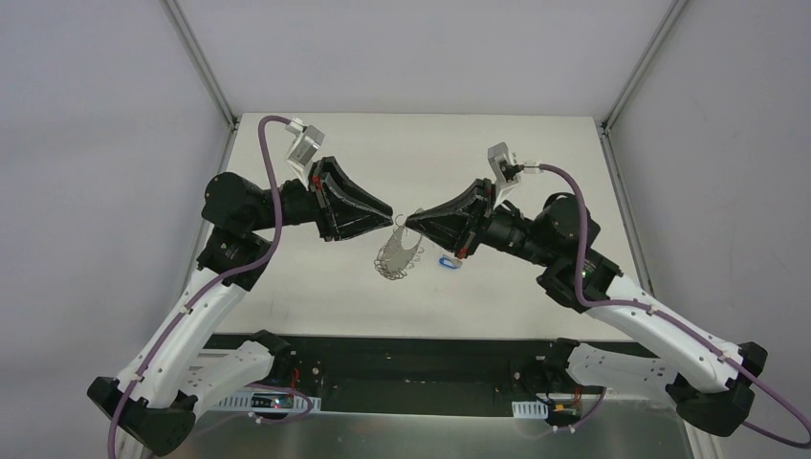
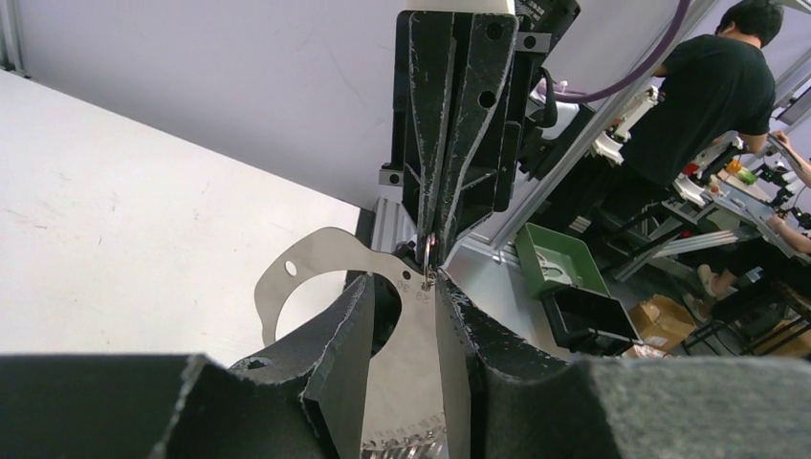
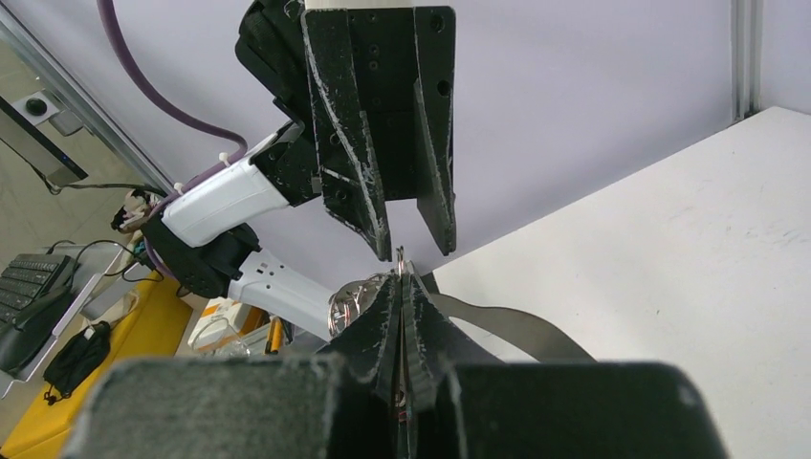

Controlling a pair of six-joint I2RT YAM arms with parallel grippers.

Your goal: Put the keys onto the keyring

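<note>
Both grippers meet tip to tip above the middle of the table. My right gripper [image 1: 411, 222] [image 3: 400, 279] is shut on the top of the keyring [image 1: 395, 256], whose wire loops [image 3: 352, 301] bulge out left of its fingers and hang down toward the table. A flat silvery plate [image 2: 406, 368] with holes and stamped numbers hangs with the bundle. My left gripper [image 1: 390, 218] [image 2: 405, 279] faces the right gripper; its jaws stand a little apart on either side of that plate and grip nothing. The blue key [image 1: 449, 262] lies on the table just right of the hanging ring.
The white table [image 1: 316, 277] is bounded by metal frame posts [image 1: 203, 62] at its far corners. In the left wrist view a green bin [image 2: 555, 263] and a person [image 2: 712, 86] are beyond the table's edge.
</note>
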